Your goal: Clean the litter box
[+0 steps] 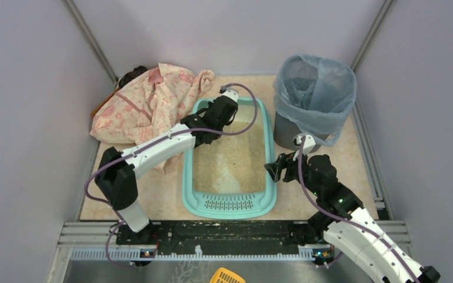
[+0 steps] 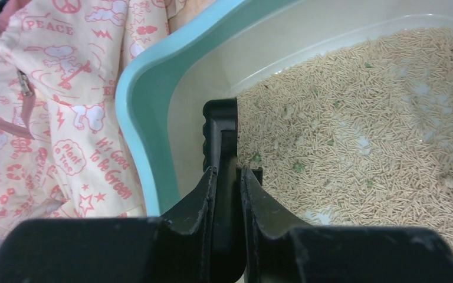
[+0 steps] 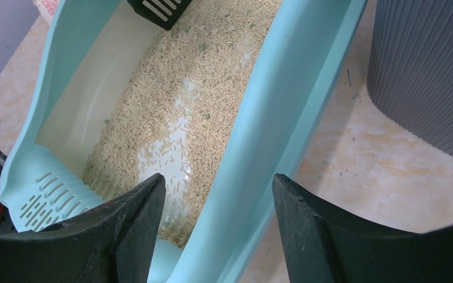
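The turquoise litter box (image 1: pixel 229 205) lies mid-table, holding beige litter (image 1: pixel 230 156) with bare patches and a grille at its near end. My left gripper (image 1: pixel 227 106) hangs over the box's far left corner, shut on the handle of a black scoop (image 2: pixel 220 132). The scoop's slotted head (image 3: pixel 160 10) hangs above the litter by the inner wall. Small green bits (image 2: pixel 298 167) dot the litter. My right gripper (image 1: pixel 275 168) is open, one finger on each side of the box's right rim (image 3: pixel 283 106), not closed on it.
A grey bin lined with a blue bag (image 1: pixel 314 94) stands at the back right, close to the box. A pink patterned cloth (image 1: pixel 147 103) is heaped at the back left against the box rim. A yellow slotted object (image 1: pixel 227 276) lies below the arm bases.
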Available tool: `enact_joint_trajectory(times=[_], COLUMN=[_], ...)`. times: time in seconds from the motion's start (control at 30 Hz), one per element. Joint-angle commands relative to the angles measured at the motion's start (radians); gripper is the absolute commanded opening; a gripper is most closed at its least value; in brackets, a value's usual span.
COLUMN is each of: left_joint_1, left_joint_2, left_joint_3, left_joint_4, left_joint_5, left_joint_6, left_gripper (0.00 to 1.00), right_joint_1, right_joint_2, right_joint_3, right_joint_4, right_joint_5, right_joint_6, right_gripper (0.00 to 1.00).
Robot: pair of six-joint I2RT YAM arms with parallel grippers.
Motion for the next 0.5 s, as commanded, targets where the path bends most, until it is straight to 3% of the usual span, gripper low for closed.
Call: enact_joint_trajectory(times=[0.0, 0.33, 0.47], left_joint_1=[0.006, 0.008, 0.01], left_joint_2=[-0.011, 0.052, 0.082], left_joint_3=[0.008, 0.119, 0.147], left_joint_4=[-0.046, -0.088, -0.091], left_joint_5=[0.072, 0.332, 0.375], left_joint_6=[-0.061, -0.158, -0.167], left_gripper=[0.0, 0.0, 0.0], right_joint_1=[-0.002, -0.002, -0.003], right_joint_2=[-0.002, -0.009, -0.014], right_joint_3=[0.006, 0.008, 0.01], right_joint_4=[0.053, 0.047, 0.045], right_joint_5=[-0.009, -0.006, -0.008], right_joint_6=[0.007, 0.007, 0.007], right_gripper=[0.67, 0.67, 0.67])
